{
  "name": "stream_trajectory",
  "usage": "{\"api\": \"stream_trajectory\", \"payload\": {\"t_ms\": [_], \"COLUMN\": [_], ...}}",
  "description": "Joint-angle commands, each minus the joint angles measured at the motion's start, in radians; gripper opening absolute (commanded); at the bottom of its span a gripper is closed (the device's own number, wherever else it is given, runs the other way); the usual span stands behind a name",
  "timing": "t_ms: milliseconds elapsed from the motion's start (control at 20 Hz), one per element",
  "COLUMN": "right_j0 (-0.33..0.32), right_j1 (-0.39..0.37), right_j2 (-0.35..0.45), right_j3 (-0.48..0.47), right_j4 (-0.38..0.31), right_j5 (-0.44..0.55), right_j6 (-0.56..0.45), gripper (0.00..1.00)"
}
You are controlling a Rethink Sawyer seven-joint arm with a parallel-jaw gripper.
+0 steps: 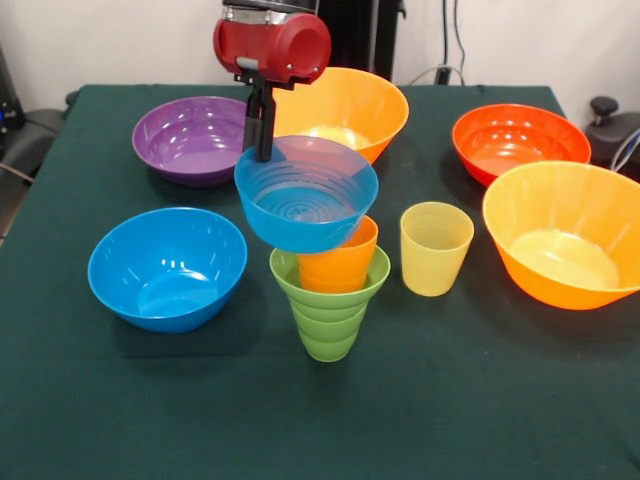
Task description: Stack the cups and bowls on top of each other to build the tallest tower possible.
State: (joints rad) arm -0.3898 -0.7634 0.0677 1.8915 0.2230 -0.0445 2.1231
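The green ribbed cup (329,305) stands upright at the table's middle front, with the orange cup (340,260) nested in it. My gripper (264,152) comes down from above and is shut on the far left rim of the small translucent blue bowl (306,195). It holds the bowl right over the orange cup. The bowl covers the cup's rim, and I cannot tell whether they touch. The pale yellow cup (435,248) stands alone to the right of the stack. No small green bowl shows clearly.
The medium blue bowl (167,266) sits at the front left and the purple bowl (190,138) behind it. One big orange bowl (350,108) is at the back with nothing inside. The red-orange bowl (518,140) and a second big orange bowl (565,232) are on the right.
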Motion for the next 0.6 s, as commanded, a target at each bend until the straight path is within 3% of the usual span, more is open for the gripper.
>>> {"api": "stream_trajectory", "payload": {"t_ms": [50, 600], "right_j0": [-0.007, 0.0], "right_j1": [0.015, 0.021], "right_j2": [0.108, 0.109], "right_j3": [0.044, 0.047], "right_j4": [-0.069, -0.065], "right_j5": [-0.026, -0.051], "right_j6": [0.125, 0.139], "gripper": [0.0, 0.0]}}
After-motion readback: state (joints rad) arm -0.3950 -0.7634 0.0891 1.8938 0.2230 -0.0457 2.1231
